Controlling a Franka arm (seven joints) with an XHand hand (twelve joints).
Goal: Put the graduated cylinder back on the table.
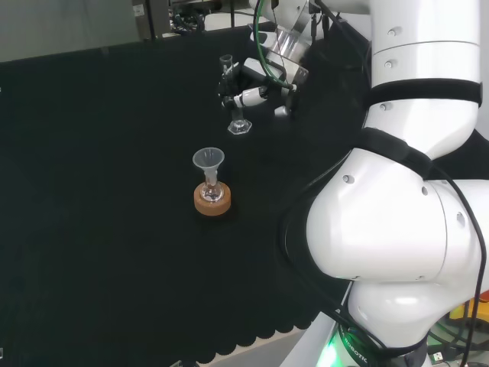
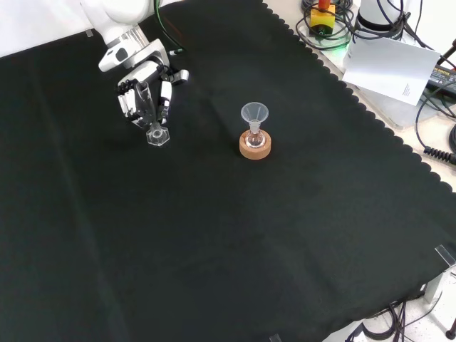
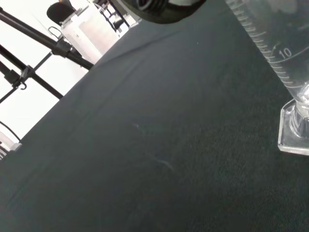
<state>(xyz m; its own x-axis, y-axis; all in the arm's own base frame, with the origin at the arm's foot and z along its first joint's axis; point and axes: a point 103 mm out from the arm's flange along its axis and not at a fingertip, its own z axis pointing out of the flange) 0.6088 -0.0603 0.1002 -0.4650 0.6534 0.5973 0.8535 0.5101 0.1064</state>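
Black-and-white hand (image 2: 146, 96) curled round clear glass graduated cylinder (image 2: 151, 114), gripping upper tube. Cylinder upright, long axis vertical, hexagonal foot directly below hand, at or just above black-cloth tabletop (image 2: 235, 242); contact unclear.

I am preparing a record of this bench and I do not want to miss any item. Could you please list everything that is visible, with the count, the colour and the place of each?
graduated cylinder: one, clear glass, upright in the hand at the front view's upper left, its hexagonal foot at the cloth; I cannot tell whether it touches
funnel: one, clear, in the neck of the flask, mid-cloth
flask: one, small, clear, on the cork ring
cork ring: one, tan, mid-cloth, right of the cylinder in the front view
black cloth: one, covers the bench
paper sheet: one, white, off the cloth, front view's upper right
hand: one, black and white, fingers curled round the cylinder
arm: one, white, head view's right
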